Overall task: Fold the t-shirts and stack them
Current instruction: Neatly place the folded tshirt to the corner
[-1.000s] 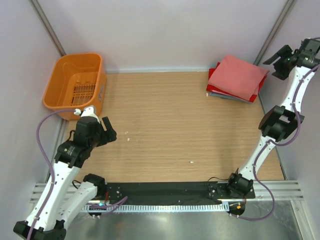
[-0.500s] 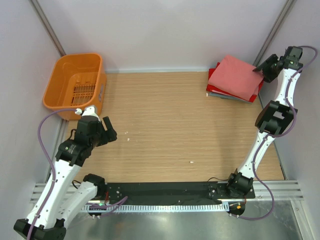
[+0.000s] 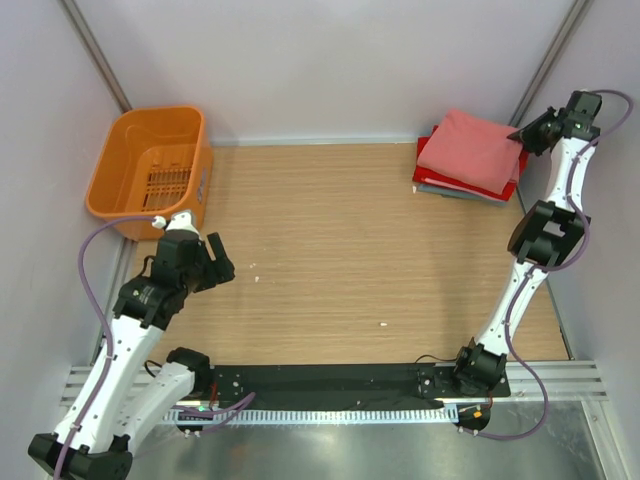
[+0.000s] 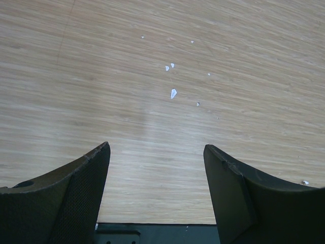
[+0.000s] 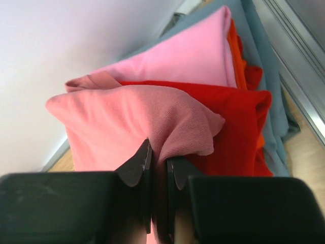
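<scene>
Currently I'm pinching bunched edge of limp, light salmon shirt point(image 5: 111, 117) in right gripper point(image 5: 158, 157); left gripper point(image 4: 156, 148) hanging spread, empty.

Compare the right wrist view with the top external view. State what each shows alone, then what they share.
Only the right wrist view: the right gripper shut on a fold of the salmon-pink shirt, and a pale pink layer within the stack. Only the top external view: the orange basket, the open left gripper and the wooden table. Both: the salmon-pink shirt lying on the red shirt, with grey cloth at the bottom.
</scene>
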Robot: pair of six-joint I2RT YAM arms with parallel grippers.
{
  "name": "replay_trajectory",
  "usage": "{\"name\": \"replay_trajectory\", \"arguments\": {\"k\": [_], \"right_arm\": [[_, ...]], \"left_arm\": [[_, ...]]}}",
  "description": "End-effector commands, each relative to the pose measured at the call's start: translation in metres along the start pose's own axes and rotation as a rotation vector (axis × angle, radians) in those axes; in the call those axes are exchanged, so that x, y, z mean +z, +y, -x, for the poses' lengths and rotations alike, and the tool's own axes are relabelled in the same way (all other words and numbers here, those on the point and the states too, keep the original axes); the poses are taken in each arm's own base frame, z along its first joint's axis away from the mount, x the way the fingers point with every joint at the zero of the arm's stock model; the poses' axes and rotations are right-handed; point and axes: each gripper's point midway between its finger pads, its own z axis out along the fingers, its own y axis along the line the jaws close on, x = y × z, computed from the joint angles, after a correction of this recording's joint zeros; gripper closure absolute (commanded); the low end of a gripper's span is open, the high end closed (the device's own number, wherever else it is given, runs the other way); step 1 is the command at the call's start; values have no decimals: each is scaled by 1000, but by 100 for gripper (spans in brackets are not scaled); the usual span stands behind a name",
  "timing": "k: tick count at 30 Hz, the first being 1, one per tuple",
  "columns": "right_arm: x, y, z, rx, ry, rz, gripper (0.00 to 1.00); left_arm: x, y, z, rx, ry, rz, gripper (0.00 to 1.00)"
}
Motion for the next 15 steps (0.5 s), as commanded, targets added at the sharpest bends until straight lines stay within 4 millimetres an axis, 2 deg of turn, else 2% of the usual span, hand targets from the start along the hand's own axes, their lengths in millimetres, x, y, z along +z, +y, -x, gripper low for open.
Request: {"name": "replay_trajectory", "arguments": {"k": [1, 3, 5, 6, 9, 10, 13, 15], "right_arm": [[5, -2, 68, 4, -233, 67, 93], [16, -4, 66, 4, -231, 88, 92], [33, -18, 58, 11, -217, 75, 89], [38, -20, 57, 7, -218, 81, 86], [53, -34, 44, 7, -188, 68, 63], [59, -42, 33, 4, -164, 52, 58], [54, -48, 31, -19, -168, 22, 46], [43, -49, 37, -34, -181, -22, 41]], "left_arm": [[-1, -6, 13, -4, -42, -19, 25], [0, -6, 13, -3, -39, -16, 25], [0, -6, 13, -5, -38, -14, 25], [1, -6, 12, -4, -35, -12, 25], [2, -6, 12, -3, -31, -8, 25], [3, -5, 12, -1, -29, -6, 25], [3, -5, 12, -2, -27, -5, 25], [2, -5, 11, -1, -26, -7, 25]]}}
